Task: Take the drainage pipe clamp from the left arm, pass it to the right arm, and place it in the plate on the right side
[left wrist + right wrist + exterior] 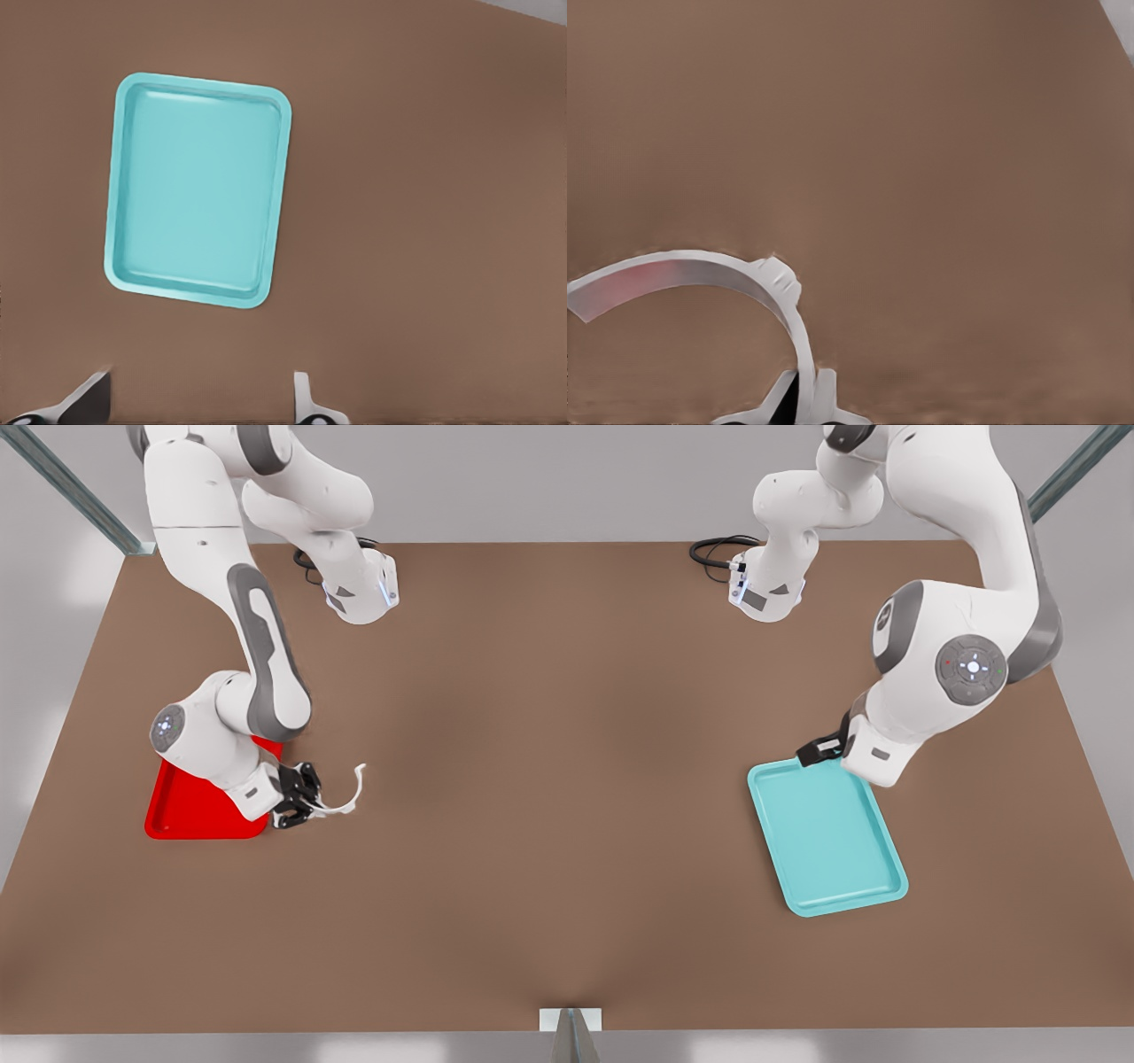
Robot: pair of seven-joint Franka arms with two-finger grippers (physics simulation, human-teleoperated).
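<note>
Brown table (549, 779): right tool (299, 797) pinches clamp (341, 802) end, arc pointing away from red plate (190, 815) just behind it; left tool (199, 403) open over teal tray (828, 837).

Drainage pipe clamp (344, 795): thin white strip, smooth, plastic-looking, faint red sheen on inner curve. Plate (186, 808): glossy red, smooth. Teal tray (827, 839): smooth, soft satin sheen. Table (567, 779): matt brown, even, no grain. Arm shells: glossy white, grey.
</note>
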